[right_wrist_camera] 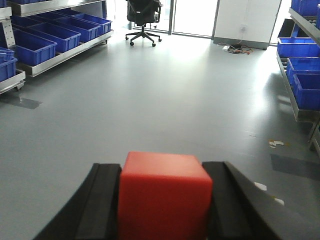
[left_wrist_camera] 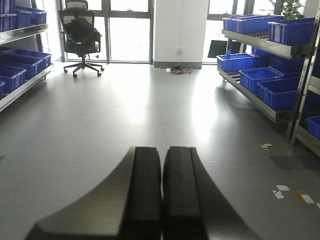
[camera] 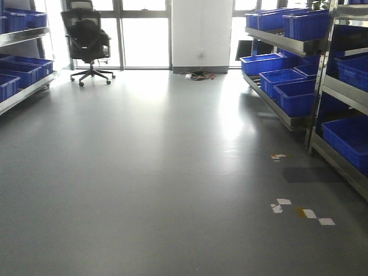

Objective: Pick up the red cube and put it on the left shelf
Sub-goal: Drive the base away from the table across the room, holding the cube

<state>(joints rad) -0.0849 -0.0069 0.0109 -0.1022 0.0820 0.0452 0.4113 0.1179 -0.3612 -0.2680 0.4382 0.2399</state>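
Grey floor, left shelf of blue crates — red cube tight in right gripper, left gripper closed, empty.

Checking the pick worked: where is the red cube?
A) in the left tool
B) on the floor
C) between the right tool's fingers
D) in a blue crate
C: the red cube sits gripped in the right tool; the left tool is shut on nothing.
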